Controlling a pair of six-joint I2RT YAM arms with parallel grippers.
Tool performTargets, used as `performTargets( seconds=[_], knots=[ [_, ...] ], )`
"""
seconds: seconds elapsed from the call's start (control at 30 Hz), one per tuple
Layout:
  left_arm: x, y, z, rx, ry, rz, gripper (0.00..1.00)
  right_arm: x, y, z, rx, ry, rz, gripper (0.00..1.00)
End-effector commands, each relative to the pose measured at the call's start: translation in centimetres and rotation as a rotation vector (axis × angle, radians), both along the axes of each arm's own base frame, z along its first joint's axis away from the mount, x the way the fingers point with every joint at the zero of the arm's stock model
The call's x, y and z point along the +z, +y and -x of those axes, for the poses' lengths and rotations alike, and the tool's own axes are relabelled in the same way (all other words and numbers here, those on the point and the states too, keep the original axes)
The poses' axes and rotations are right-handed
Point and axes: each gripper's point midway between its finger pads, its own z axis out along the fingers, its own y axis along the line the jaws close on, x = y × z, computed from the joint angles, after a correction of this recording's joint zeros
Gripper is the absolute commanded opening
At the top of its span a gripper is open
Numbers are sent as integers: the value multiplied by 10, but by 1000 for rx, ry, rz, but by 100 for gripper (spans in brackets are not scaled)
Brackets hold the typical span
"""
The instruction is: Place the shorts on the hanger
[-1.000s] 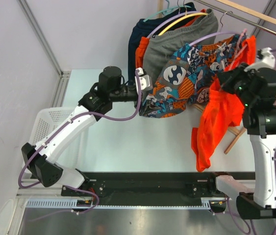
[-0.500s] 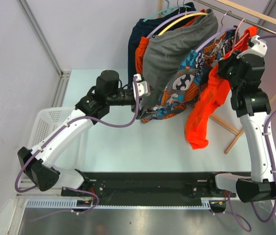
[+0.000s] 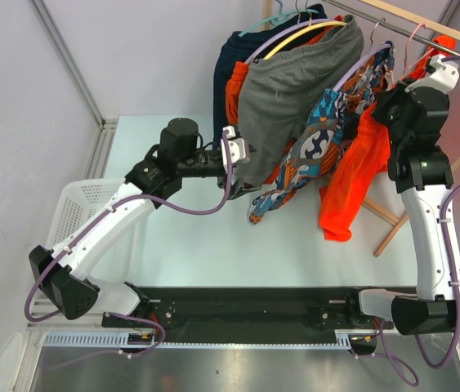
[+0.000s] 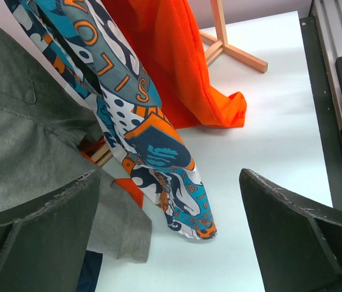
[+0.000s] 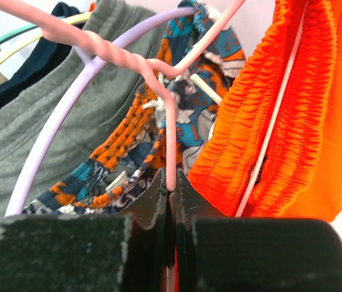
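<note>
Where the top view takes in both arms at once, it shows the right arm stretched up to the rail [image 3: 393, 28] at the back right, with the shorts [image 3: 350, 175] hanging from near its upper end down toward the table [image 3: 189, 237]. The right wrist view adds what is too small to read from above: the right gripper [image 5: 171, 188] is clamped tight on the bare stem of the hanger [image 5: 170, 134], whose pink wire rises from between the fingers to a twist and then branches. The gathered orange waistband hangs just right of that stem, a white drawstring [image 5: 272, 121] running down it (whether the band is threaded over the wire cannot be told). A lilac hanger [image 5: 67, 106] curves behind. Only the left wrist view shows the left gripper [image 4: 169, 182] plainly: its fingers [image 4: 43, 237] are spread wide and hold nothing. Between them dangle the patterned shorts [image 4: 158, 152], with grey shorts [image 4: 25, 140] at the left, the orange shorts behind, and a wooden stand [image 4: 222, 30] on the table beyond.
</note>
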Motion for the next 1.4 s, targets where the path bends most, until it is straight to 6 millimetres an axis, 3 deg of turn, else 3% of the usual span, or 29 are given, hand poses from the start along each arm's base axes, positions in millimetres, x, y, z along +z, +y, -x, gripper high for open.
performTargets(
  seconds=[0.0, 0.4, 0.57, 0.67, 0.83, 0.93, 0.97, 1.03, 1.07, 1.17, 1.37],
  knots=[
    [10, 5, 4, -12, -37, 15, 100, 45, -10, 0, -39, -170, 28, 0],
    [7, 14, -5, 21, -26, -2, 100, 11, -21, -12, -55, -95, 40, 0],
    [4, 21, -17, 66, 98, 6, 100, 3, -14, -22, -17, -81, 20, 0],
    [10, 28, -24, 97, 193, 51, 100, 2, -9, -22, 6, -79, -10, 12],
    [13, 39, -35, 139, 300, 103, 100, -3, 3, -21, 56, -62, -71, 20],
    [12, 45, -37, 151, 315, 110, 100, -3, 15, -18, 113, -56, -116, 32],
    [11, 46, -34, 150, 317, 112, 100, -2, 18, -14, 130, -55, -133, 44],
    [10, 48, -34, 157, 326, 116, 100, 0, 24, -8, 152, -53, -146, 57],
    [11, 49, -34, 160, 328, 120, 100, 2, 30, -2, 172, -53, -153, 67],
    [11, 54, -33, 171, 355, 138, 100, 10, 35, 13, 193, -67, -157, 84],
    [22, 75, -52, 254, 389, 200, 100, 22, 31, 40, 171, -88, -98, 98]
  ],
)
